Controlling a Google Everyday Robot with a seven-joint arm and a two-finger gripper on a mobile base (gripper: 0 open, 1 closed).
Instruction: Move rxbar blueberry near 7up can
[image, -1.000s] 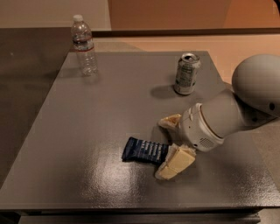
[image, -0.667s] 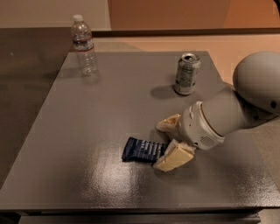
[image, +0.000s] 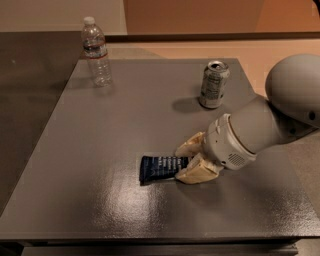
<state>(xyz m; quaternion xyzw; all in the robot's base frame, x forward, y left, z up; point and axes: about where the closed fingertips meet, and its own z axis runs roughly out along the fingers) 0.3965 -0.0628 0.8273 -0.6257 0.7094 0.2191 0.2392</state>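
The rxbar blueberry, a flat dark navy wrapper with white text, lies on the grey table at the front middle. My gripper comes in from the right, low over the table. Its two cream fingers are closed around the bar's right end, which is hidden between them. The bar still rests on the table. The 7up can, silvery with dark markings, stands upright at the back right, well apart from the bar and behind my arm.
A clear plastic water bottle with a white cap stands upright at the table's back left corner. The table's front edge runs well below the bar. Beyond the table are a dark floor on the left and a tan floor at the back.
The two fingers have drawn together around the bar's right end; a second ago they stood wide apart. The bar, can and bottle have stayed put.
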